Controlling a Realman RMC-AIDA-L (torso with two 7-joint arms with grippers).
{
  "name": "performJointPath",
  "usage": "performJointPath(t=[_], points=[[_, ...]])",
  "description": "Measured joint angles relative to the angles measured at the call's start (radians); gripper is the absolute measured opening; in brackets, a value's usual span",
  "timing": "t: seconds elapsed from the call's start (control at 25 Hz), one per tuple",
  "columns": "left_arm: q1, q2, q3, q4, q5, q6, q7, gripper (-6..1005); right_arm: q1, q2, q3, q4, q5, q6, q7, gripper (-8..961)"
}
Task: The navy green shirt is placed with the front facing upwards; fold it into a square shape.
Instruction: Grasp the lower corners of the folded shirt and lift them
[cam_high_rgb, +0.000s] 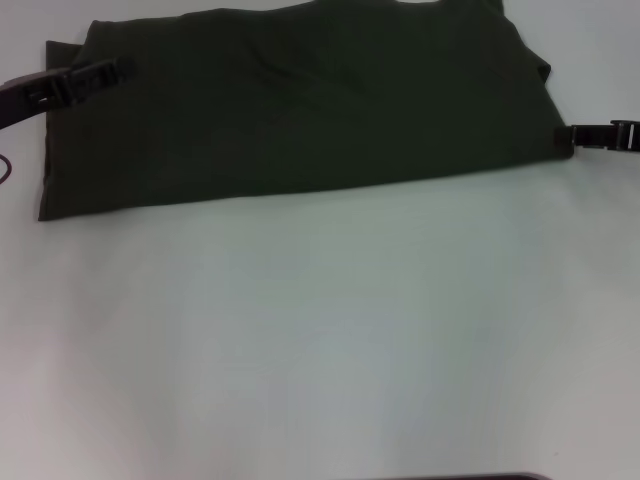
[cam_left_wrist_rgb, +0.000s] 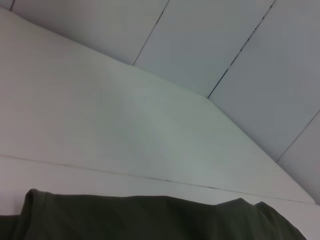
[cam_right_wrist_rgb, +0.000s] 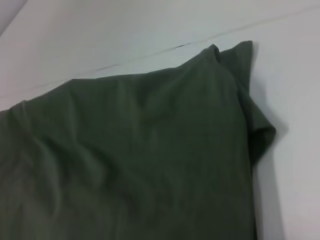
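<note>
I see the navy green shirt (cam_high_rgb: 300, 110) lying across the upper part of the head view, plain side up with no lettering showing, already doubled into a wide band. Its long axis runs left to right across the frame, tilted slightly, with the lower fold edge dropping toward the lower left. That axis is what my next move turns on: to reach a square I judge the band must be folded across its length, one end carried toward the other.

My left gripper (cam_high_rgb: 100, 72) sits at the upper left, its tip over the shirt's left end; I cannot tell whether it is pinching cloth or just resting there. My right gripper (cam_high_rgb: 590, 135) is at the right edge of the frame, just beside the shirt's right end, and I cannot tell its opening either. Each arm is at its own end, so neither is clearly nearer.

The white desk (cam_high_rgb: 320, 340) is smooth and bare below the shirt. The left wrist view shows pale wall panels (cam_left_wrist_rgb: 225, 45) behind the desk.
</note>
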Motion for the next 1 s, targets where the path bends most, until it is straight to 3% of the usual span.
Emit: performJointPath(t=[1.0], points=[[-0.009,-0.002,0.000,0.002,0.000,-0.013,0.009,802,0.056,0.015,-0.005,0.093,0.006,0.106,-0.015,594]])
